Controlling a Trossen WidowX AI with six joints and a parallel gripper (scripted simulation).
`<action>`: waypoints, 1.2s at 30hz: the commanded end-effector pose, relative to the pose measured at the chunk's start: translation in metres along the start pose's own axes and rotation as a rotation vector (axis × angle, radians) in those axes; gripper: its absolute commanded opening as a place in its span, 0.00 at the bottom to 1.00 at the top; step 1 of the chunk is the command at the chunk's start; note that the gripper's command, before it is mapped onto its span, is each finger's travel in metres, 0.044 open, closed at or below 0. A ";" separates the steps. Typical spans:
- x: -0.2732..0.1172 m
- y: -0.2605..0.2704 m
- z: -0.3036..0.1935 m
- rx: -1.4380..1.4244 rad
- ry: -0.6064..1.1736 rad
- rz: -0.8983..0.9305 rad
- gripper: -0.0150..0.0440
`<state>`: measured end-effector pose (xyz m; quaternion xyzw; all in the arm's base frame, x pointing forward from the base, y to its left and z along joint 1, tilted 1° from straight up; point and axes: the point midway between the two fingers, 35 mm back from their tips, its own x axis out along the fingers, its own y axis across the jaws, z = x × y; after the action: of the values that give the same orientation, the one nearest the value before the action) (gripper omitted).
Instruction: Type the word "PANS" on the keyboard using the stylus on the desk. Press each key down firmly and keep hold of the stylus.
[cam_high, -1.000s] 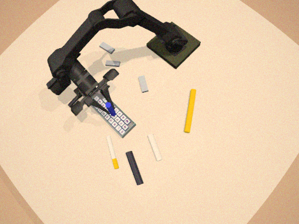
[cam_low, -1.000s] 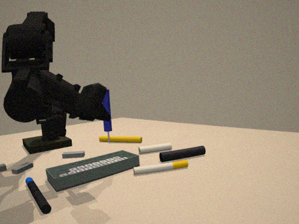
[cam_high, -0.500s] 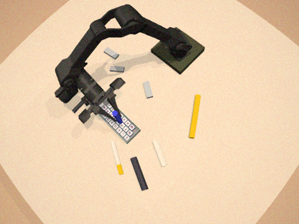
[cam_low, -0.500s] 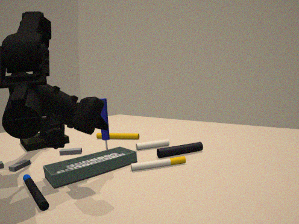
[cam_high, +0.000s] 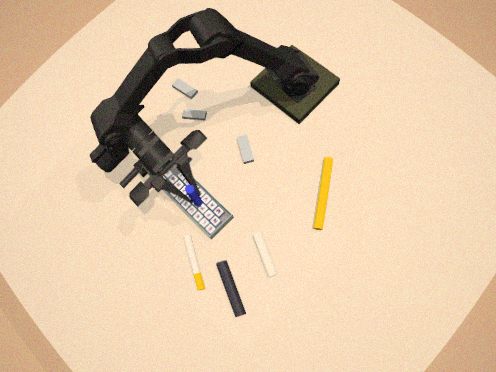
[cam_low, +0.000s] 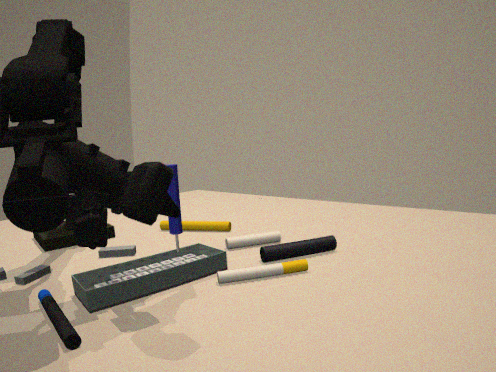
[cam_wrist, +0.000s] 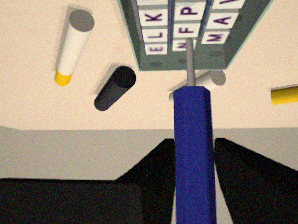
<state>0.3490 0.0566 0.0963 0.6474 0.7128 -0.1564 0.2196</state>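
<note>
The blue stylus (cam_high: 190, 190) (cam_low: 175, 224) (cam_wrist: 193, 155) stands nearly upright, its thin grey tip down. My gripper (cam_high: 195, 196) (cam_low: 174, 207) (cam_wrist: 193, 147) is shut on its blue body. The keyboard (cam_high: 227, 218) (cam_low: 166, 288) (cam_wrist: 226, 54) is a grey-green tray of white letter keys and lies under the gripper. In the wrist view the tip shows over the border of the F and N keys, partly covering N; P, A, M, L, K and E also show. Whether the tip touches a key, I cannot tell. The fingers and arm hide the keyboard's other end in the top view.
Near the keyboard lie a white-and-yellow rod (cam_high: 192, 254) (cam_low: 250, 273) (cam_wrist: 75, 45), a black rod (cam_high: 231, 288) (cam_low: 298, 248), a white rod (cam_high: 264, 254) (cam_low: 253, 240) and a black pen (cam_low: 60, 320). A yellow rod (cam_high: 323, 194) lies farther off. Grey blocks (cam_high: 245, 149) (cam_high: 194, 115) lie toward the arm's base.
</note>
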 end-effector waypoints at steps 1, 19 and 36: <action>0.001 0.001 0.002 0.006 0.004 0.001 0.39; 0.002 0.001 0.003 0.006 0.004 0.001 0.39; 0.006 0.000 0.009 0.006 0.004 0.001 0.39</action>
<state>0.3489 0.0569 0.0882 0.6473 0.7130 -0.1563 0.2194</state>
